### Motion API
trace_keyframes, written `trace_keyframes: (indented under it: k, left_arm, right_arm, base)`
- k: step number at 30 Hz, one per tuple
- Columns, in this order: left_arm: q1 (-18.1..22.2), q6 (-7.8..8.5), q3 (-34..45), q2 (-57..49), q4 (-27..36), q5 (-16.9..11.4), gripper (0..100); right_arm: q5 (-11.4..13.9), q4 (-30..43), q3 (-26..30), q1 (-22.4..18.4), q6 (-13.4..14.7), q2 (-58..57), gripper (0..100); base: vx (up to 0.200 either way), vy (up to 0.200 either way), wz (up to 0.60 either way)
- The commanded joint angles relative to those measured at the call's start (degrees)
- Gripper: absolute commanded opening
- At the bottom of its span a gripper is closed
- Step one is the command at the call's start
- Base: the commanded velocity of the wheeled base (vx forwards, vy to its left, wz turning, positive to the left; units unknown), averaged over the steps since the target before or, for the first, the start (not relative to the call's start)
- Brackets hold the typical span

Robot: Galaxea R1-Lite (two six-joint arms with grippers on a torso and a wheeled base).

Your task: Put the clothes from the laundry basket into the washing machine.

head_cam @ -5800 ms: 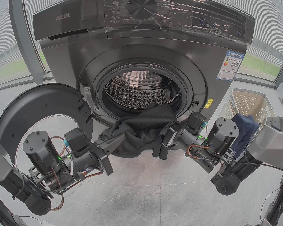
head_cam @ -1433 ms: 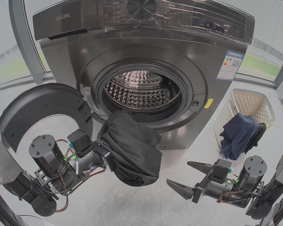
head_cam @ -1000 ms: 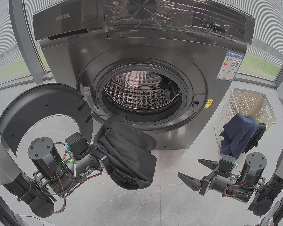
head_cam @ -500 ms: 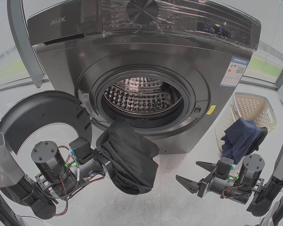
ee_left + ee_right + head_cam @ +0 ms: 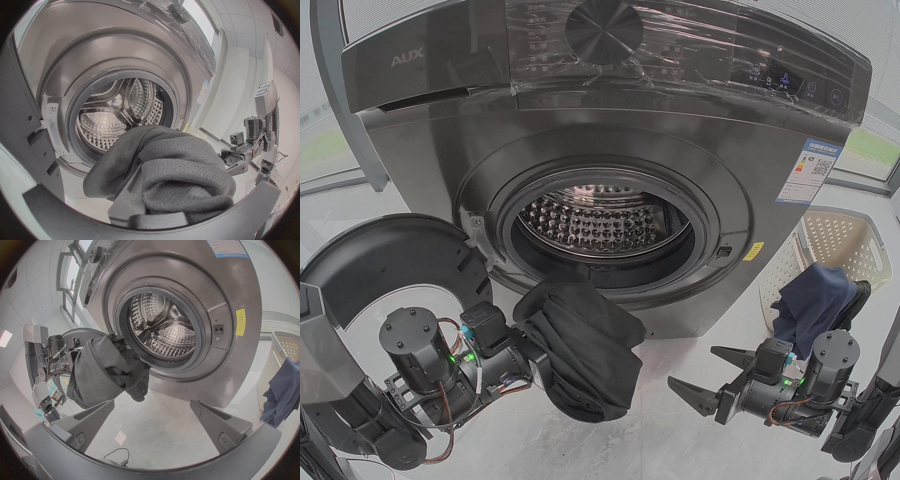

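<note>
Left hand (image 5: 134, 193) grips the black garment (image 5: 587, 350) just before the open washing machine (image 5: 600, 125) — right hand (image 5: 692, 367) spread wide.

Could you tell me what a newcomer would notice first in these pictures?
The black garment, bunched in the left gripper, hangs just before the lower lip of the open drum of the washing machine. To the right, the right gripper stands open and empty above the floor, and a dark blue garment drapes over the rim of the laundry basket.

Black garment (image 5: 584, 350), navy garment (image 5: 811, 303) — the perforated basket (image 5: 845, 236) is cream, washer (image 5: 600, 131) grey.
</note>
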Motion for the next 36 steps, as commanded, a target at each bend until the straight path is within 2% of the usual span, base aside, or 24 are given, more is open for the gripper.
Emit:
trace_keyframes:
  k: [1,11,26,32,36]
  left_arm:
    - [-0.24,-0.04,-0.2,0.98,-0.01,-0.02,0]
    - [-0.85,-0.04,-0.02,1.86,-0.1,-0.02,0]
    - [-2.96,0.05,0.68,1.94,-0.01,0.07,0]
    - [-2.96,-0.13,-0.2,2.3,-0.1,1.56,0]
    - [-3.05,-0.13,0.16,2.56,-0.1,1.56,0]
  right_arm:
    - [0.03,0.04,-0.05,0.1,0.04,0.23,100]
    - [0.03,-0.05,0.04,0.54,0.04,0.14,100]
    - [0.03,-0.05,0.21,0.54,0.04,0.23,100]
    - [0.03,-0.05,0.3,0.54,0.04,0.14,100]
    - [0.03,0.04,0.39,1.42,0.12,0.06,100]
  base:
    - [0.2,0.0,0.0]
    - [0.2,0.0,0.0]
    - [0.0,0.0,0.0]
    - [0.0,-0.2,0.0]
    - [0.0,0.0,0.0]
